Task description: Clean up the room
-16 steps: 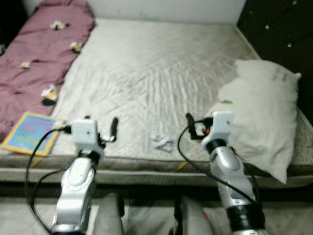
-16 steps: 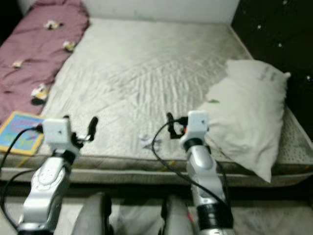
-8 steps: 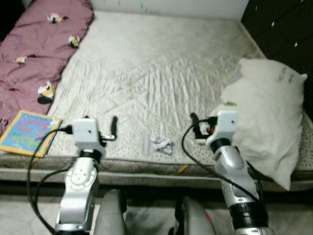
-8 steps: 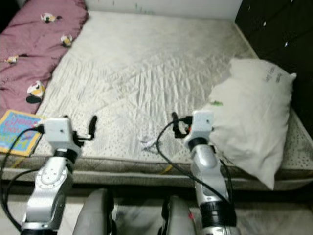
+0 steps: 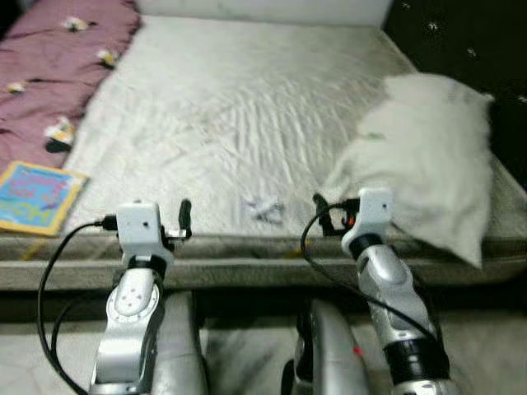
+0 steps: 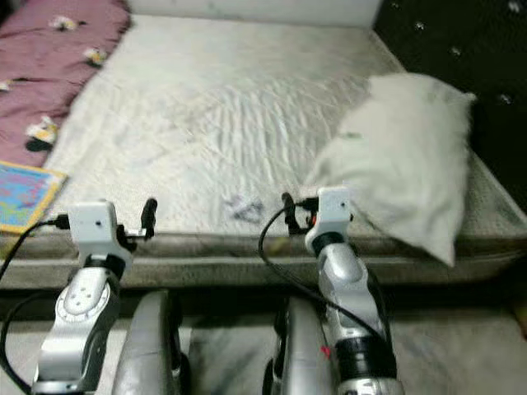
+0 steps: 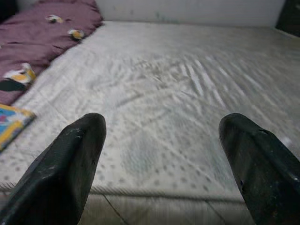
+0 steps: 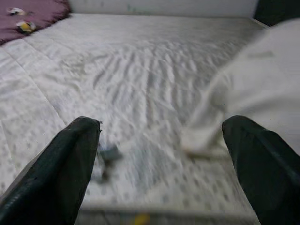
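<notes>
crumpled white paper (image 5: 263, 207), near mattress (image 5: 247, 107) edge

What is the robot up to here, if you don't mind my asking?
It stands at the foot of a bed, both arms raised. The left claw and right claw are open and hold nothing. A crumpled paper scrap lies near the mattress edge between them, a white pillow to the right.

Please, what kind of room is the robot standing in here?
Most likely a bedroom: a wide bed with a quilted white mattress, a large white pillow on its right side, and a maroon patterned blanket on its left side.
</notes>
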Available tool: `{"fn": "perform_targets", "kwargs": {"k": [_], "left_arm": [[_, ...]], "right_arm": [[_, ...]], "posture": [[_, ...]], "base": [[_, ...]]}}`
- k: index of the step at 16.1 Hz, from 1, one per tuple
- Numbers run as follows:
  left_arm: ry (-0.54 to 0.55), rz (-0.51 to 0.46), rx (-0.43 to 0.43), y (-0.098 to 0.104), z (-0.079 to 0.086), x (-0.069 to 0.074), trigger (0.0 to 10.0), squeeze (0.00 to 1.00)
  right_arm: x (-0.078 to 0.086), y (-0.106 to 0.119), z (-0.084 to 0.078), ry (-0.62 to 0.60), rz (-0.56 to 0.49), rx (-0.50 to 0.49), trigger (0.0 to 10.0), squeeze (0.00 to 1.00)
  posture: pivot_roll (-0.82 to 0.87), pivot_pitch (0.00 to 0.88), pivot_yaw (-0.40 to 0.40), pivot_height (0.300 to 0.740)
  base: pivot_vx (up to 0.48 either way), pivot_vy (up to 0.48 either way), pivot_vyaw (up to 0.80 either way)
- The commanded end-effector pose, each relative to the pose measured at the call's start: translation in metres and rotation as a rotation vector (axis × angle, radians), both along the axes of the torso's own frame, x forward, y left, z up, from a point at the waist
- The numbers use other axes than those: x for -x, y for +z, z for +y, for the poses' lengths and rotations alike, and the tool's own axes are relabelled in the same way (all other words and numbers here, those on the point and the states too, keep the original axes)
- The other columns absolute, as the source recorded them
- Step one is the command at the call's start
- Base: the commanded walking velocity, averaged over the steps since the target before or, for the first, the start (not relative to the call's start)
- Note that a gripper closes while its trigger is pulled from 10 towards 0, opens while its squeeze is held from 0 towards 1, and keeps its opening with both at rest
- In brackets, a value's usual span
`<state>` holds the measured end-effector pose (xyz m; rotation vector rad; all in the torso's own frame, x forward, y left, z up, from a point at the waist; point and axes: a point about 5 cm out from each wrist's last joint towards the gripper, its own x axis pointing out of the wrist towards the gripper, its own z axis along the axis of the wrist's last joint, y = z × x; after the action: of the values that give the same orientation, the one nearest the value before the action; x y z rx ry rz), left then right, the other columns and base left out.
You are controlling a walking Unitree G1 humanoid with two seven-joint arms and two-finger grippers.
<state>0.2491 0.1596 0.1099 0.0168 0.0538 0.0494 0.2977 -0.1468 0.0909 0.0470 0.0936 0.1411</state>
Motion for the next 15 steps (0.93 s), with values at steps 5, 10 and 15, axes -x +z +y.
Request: {"fn": "perform_targets", "kwargs": {"k": [5,10,15], "left_arm": [[-0.026,-0.002,0.001,0.0041,-0.0032,-0.001,10.0,0.0],[-0.051,0.001,0.018,0.0034,-0.0055,0.0007,10.0,0.0],[-0.058,0.0,0.025,0.0033,-0.0072,-0.0008,10.0,0.0]], "right_arm": [[-0.0009,0.0026,0.0055,0.058,-0.021,0.047,10.0,0.0],[-0.0018,0.001,0.0042,0.045,-0.013,0.028,10.0,0.0],[-0.0036,0.0021,0.0061,0.062,-0.018,0.039,10.0,0.0]], "posture": [[0.06,0.072,-0.055,0.533],[0.06,0.068,-0.057,0.533],[0.06,0.067,-0.062,0.533]], "base": [[0.0,0.0,0.32],[0.049,0.0,0.16],[0.319,0.0,0.0]]}}
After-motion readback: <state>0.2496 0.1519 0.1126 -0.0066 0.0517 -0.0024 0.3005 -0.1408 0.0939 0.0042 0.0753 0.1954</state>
